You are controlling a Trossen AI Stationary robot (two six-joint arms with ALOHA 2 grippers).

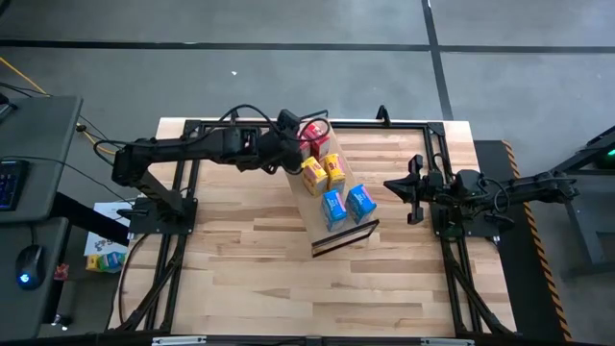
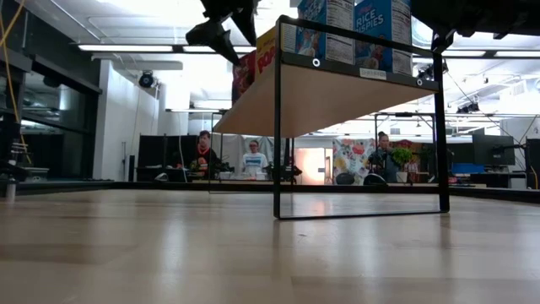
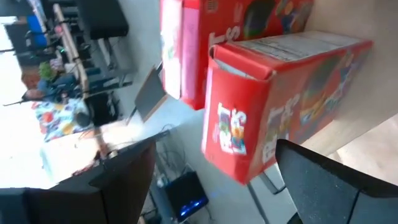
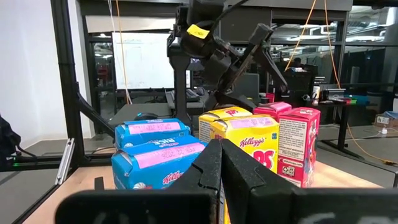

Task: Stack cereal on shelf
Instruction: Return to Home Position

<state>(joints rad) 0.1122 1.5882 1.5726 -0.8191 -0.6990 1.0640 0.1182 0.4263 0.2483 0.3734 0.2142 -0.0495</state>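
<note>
High view: left gripper (image 1: 294, 146), jaws apart, beside red cereal boxes (image 1: 313, 137) on shelf (image 1: 312, 213); right gripper (image 1: 392, 184) closed

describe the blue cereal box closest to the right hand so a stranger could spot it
Find the light-wood shelf slanted across the table, holding boxes in red, yellow and blue pairs. At the blue pair, take the blue box on the side facing the right hand.
</note>
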